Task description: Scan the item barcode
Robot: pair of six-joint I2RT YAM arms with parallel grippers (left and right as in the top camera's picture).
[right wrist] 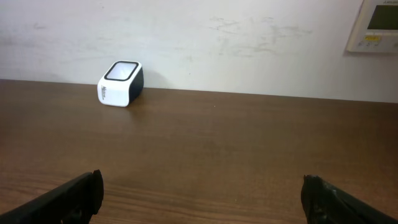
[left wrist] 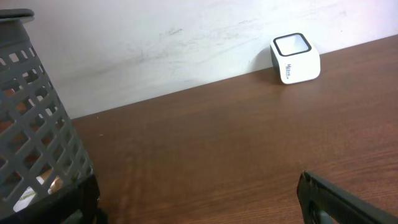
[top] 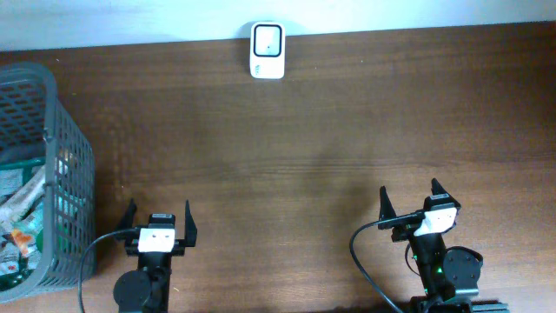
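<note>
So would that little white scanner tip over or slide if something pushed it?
Probably slide: the scanner looks squat and boxy, and it sits flat on the smooth table. It seems to be a small plastic shell, so it is likely light. Its rounded, glossy sides might slip in a grip.

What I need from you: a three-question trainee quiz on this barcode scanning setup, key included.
1. True or false: the left gripper and the right gripper both stand open and empty.
2. Where is the white barcode scanner?
A) right beside the left arm's base
B) at the far edge of the table, roughly mid-width
C) under the right arm
3. In one word, what holds the packaged items at the left end of the table?

Key: 1 true; 2 B; 3 a grey mesh basket.
</note>
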